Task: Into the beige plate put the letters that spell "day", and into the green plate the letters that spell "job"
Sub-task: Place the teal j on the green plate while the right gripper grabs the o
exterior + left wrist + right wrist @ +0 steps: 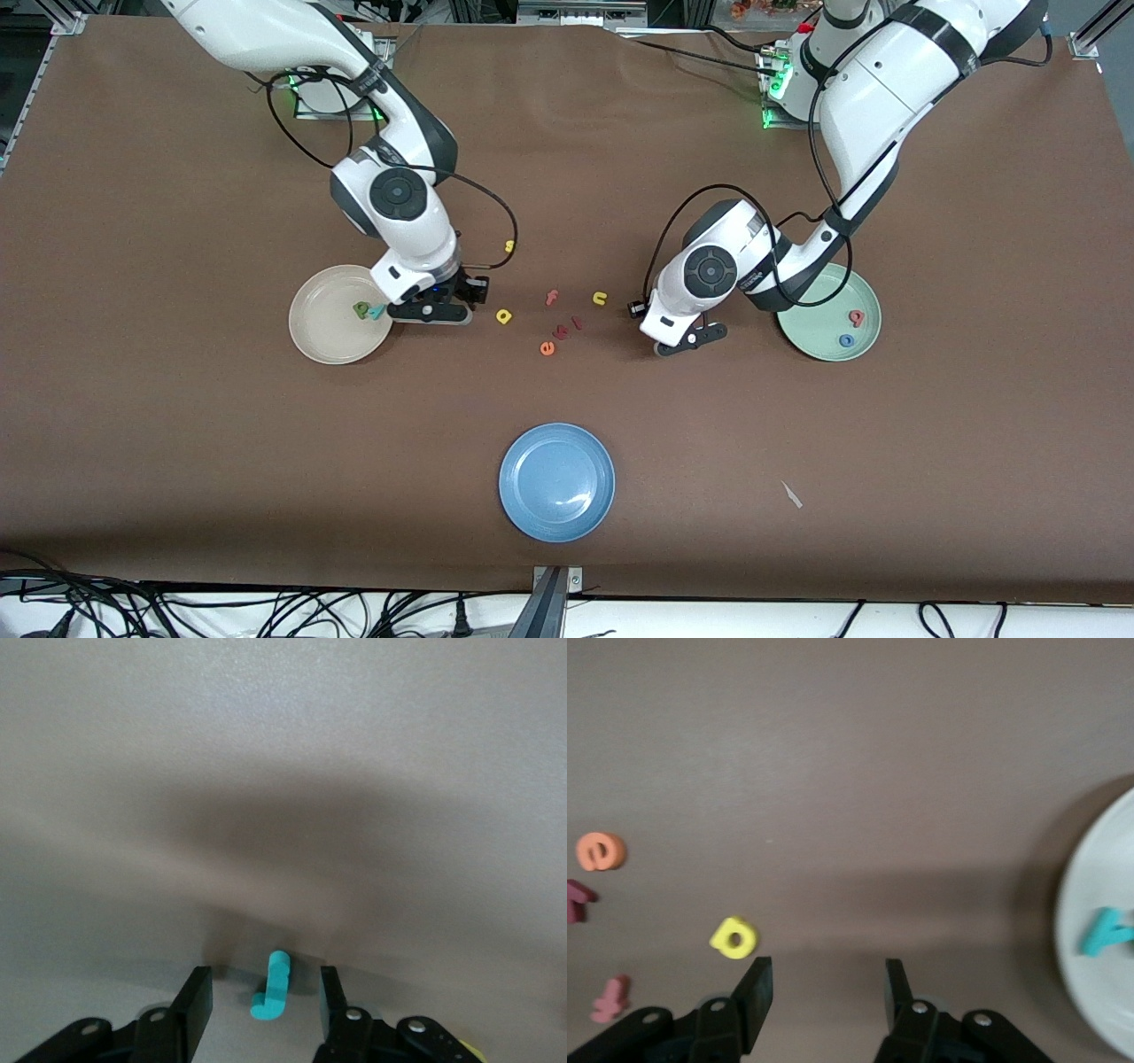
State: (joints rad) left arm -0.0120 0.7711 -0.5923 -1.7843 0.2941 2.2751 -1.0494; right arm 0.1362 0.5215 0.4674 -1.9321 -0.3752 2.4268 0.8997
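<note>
The beige plate holds a green rounded letter and the teal "y". My right gripper hovers low beside that plate, open with nothing between its fingers. A yellow rounded letter lies on the cloth close by, just outside one finger. The green plate holds the red-pink "b" and the blue "o". My left gripper is down at the cloth beside it, open around the teal "j", with a gap on each side.
Loose letters lie mid-table: a yellow "s", yellow "u", red "f", "i", "k" and orange "e". A blue plate sits nearer the front camera. A white scrap lies toward the left arm's end.
</note>
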